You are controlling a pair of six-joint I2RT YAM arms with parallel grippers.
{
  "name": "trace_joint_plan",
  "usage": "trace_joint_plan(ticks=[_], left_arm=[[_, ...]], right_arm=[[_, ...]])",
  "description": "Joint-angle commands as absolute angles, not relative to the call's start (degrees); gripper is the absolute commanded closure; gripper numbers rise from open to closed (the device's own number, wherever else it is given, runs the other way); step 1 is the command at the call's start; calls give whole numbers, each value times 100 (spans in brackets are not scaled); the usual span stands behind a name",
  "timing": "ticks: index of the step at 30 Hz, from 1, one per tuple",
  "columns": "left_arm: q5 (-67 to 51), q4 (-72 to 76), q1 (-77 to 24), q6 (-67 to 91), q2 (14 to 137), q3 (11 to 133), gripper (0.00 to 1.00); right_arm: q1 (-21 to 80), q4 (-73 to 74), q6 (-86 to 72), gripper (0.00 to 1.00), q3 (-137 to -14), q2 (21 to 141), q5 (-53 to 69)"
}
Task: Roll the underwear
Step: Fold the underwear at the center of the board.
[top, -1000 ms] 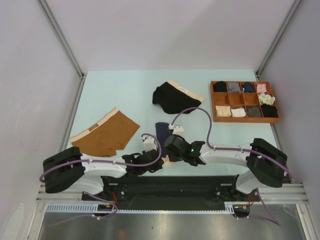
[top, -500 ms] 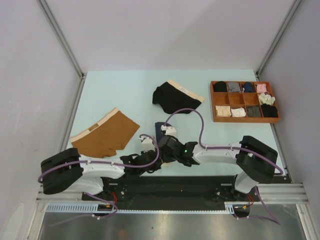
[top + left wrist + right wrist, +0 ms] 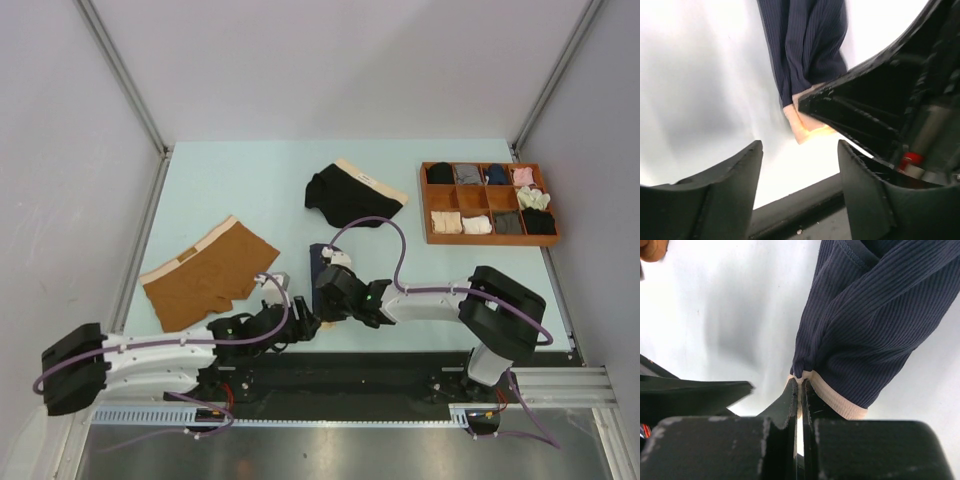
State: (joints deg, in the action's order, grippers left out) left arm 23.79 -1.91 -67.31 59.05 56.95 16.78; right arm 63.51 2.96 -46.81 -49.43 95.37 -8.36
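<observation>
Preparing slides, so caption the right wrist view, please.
Right gripper shut, pinching the folded navy blue ribbed fabric briefs at their pale beige waistband.

- The folded underwear (image 3: pixel 321 262) lies on the table (image 3: pixel 250 190), near the middle of the front edge, running away from me.
- My right end effector (image 3: pixel 323 300) is at its near end, touching it.
- My left end effector (image 3: pixel 303 323) is just beside that, to the left and nearer my bases.
- A second underwear (image 3: pixel 205 275) lies flat to the left.
- A third underwear (image 3: pixel 350 195) lies behind.
- The tray (image 3: pixel 490 240) sits far right, with small bundles in its compartments.
</observation>
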Motion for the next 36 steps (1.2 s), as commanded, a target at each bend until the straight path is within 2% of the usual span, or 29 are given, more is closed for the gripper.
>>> trace_joint_plan(ticks=[1,5,11,20,30,34,35,36], left_arm=[[2567,-721,-6382,5916,5116,1644,32],[2285,-423,-5715,5599,5203,1643,32],[2136,130,-5300,5265,5677,1881,32],[1811,1273,-5194,5142,6425,1951,32],[1450,1793,-5159,5133,7391,2083,32],[1389,1968,-5159,5142,7743,2110,45],[1354,2056,-5159,5142,7856,2092,58],[1327,2126,-5159,5133,7936,2074,64]], right_arm=[[6381,317,-4772,98,-4922,9756,-668],[6372,237,-4816,98,-4825,9686,-659],[6390,246,-4825,98,-4764,9633,-668],[6434,316,-4816,99,-4720,9615,-721],[6477,351,-4790,99,-4737,9554,-800],[6495,378,-4729,98,-4746,9483,-844],[6513,395,-4676,91,-4763,9440,-826],[6530,422,-4650,86,-4790,9405,-809]])
